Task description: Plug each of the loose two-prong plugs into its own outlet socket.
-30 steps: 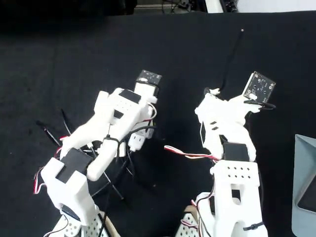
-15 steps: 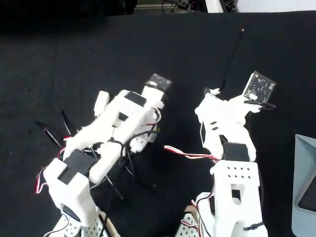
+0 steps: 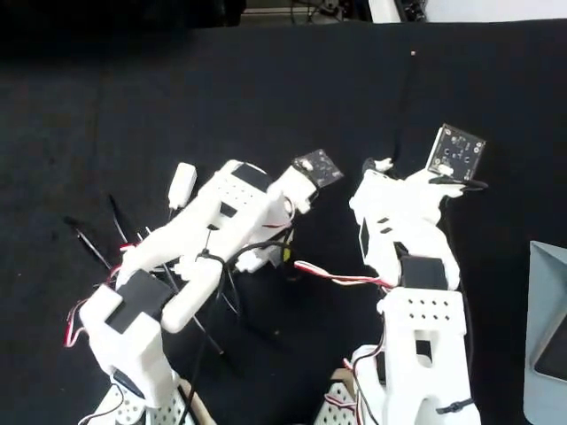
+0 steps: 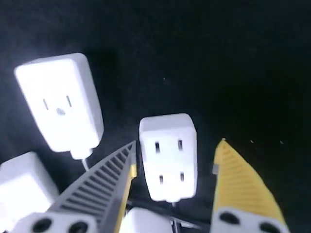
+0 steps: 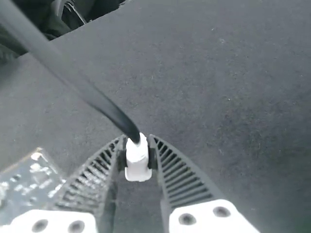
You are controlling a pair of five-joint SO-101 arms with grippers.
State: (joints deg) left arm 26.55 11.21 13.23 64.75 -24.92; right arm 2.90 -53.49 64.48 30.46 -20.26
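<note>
No readable print, seemingly, on outlet socket (image 4: 168, 156) or plug (image 5: 136, 162).

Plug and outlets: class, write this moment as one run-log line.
right tool: shut on plug | left tool: open, double outlet seen between fingers | single outlet: beside it, sockets empty

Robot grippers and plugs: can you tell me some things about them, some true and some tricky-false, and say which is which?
1. The right gripper pinches a small white plug. True.
2. The plug's cable is red. False: it is black.
3. The left gripper is shut tight. False: it is open, with a white socket block seen between its fingers.
4. The table cloth is black. True.
5. A second white socket block sits near the first. True.
</note>
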